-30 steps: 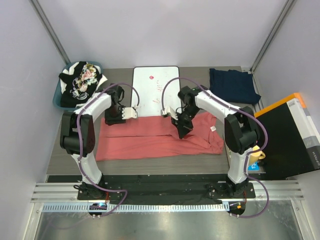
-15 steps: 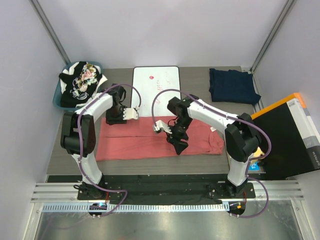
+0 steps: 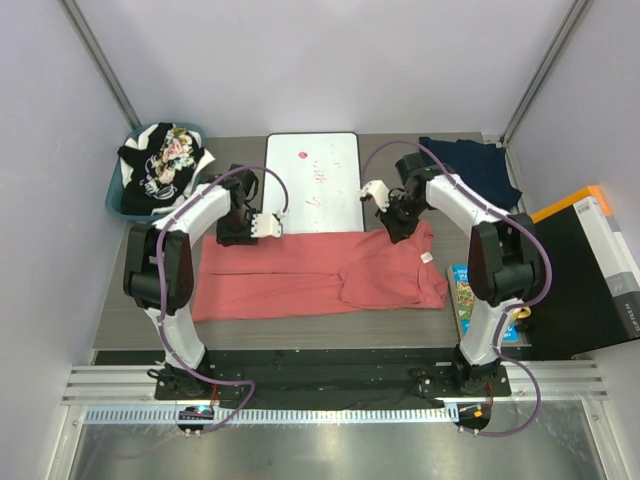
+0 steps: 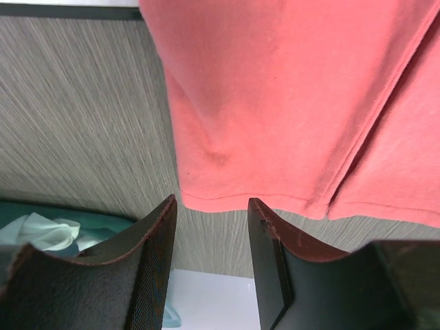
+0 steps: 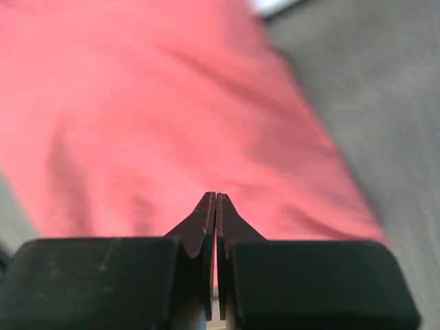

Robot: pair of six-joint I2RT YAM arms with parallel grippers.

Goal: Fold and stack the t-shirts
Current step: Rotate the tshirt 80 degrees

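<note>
Step in hand, as judged: folding of the salmon shirt [image 3: 300,280], which is spread flat across the middle of the table [image 3: 150,330], its far edge lying along the near edge of the board [image 3: 312,175]. A lengthwise crease is seen in its left half, so the fold is taken to be partly made. The navy shirt [image 3: 468,172] lies at the far right, well apart; other shirts [image 3: 165,160] are heaped in the bin [image 3: 112,192] at the far left. The left gripper [image 3: 268,226] is held low at the far left hem [image 4: 240,201] with its jaws about half apart and nothing between them; the hem lies just beyond the tips. The right gripper [image 3: 393,230] is held over the far right part with its jaws pressed together. No cloth is seen pinched, though the wrist view is blurred. Next move, as judged: the right jaws would need opening, and both grippers setting onto the far edge and closing on it, so that the edge can be lifted evenly and carried over.
</note>
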